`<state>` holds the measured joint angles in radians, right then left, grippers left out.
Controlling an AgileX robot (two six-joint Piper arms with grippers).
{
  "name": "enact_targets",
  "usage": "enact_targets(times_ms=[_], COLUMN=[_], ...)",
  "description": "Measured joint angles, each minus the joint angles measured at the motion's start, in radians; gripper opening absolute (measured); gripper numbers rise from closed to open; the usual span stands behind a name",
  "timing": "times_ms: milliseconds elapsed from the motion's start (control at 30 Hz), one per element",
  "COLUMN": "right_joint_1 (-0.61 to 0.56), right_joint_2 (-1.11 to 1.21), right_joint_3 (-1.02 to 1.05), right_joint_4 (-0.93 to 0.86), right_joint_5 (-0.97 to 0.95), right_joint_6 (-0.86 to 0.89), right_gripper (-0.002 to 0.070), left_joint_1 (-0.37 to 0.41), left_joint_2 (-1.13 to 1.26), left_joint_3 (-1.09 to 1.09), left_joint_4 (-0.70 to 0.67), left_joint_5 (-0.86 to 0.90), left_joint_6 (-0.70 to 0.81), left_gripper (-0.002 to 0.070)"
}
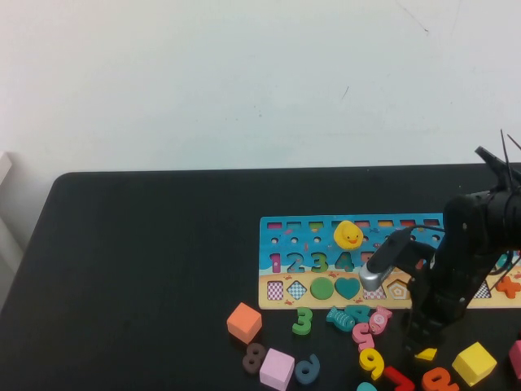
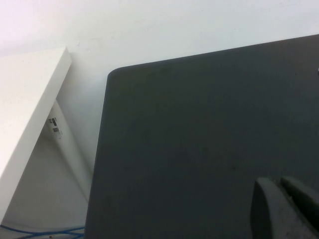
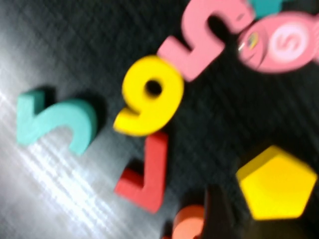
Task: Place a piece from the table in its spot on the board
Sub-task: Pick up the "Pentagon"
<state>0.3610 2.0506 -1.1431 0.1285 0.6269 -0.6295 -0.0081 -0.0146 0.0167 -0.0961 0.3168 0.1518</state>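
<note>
A yellow rubber duck [image 1: 348,235] sits on the blue part of the long puzzle. Loose toys lie in front of it. There is an orange cube [image 1: 244,322], a pink cube [image 1: 277,368] and a yellow cube [image 1: 475,363]. A brown number 8 [image 1: 253,357] lies just beside the pink cube, and a blue-grey 6 [image 1: 308,369] is on its other side. A green 3 [image 1: 303,320] lies close to the puzzle edge. Nearby are a teal fish [image 1: 342,317], a pink 5 [image 3: 207,37], a pink fish [image 3: 283,42], a yellow 9 [image 3: 148,95], a red 7 [image 3: 146,175] and a teal 2 [image 3: 55,122]. A white wall [image 1: 244,81] stands behind. A white shelf [image 2: 27,107] is off to one side.
</note>
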Motion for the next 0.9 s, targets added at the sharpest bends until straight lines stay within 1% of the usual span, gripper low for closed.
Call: enact_targets(times_ms=[133,300,533,700,900], right_joint_1=[0.0,0.0,0.002,0.002,0.002], right_joint_2=[0.008,0.042,0.067,0.067,0.067], right_joint_3=[0.0,0.0,0.0,0.0,0.0], right_joint_4=[0.0,0.0,-0.07,-0.078,-0.08], right_joint_5=[-0.04,-0.047,-0.073,-0.121,-0.128], right_joint_6=[0.0,0.0,0.04,0.049,0.049], right_gripper=[0.0463,0.0461,0.0461,0.0461,0.0461], left_joint_1=[0.0,0.0,0.0,0.0,0.0], left_joint_2=[0.0,0.0,0.0,0.0,0.0], left_joint_3=[0.0,0.0,0.0,0.0,0.0], left_joint_4=[0.0,0.0,0.0,0.0,0.0], left_joint_5=[0.0,0.0,0.0,0.0,0.0], left_joint_6=[0.0,0.0,0.0,0.0,0.0], left_gripper=[-0.0001,-0.0001,-0.0001,-0.0001,-0.0001])
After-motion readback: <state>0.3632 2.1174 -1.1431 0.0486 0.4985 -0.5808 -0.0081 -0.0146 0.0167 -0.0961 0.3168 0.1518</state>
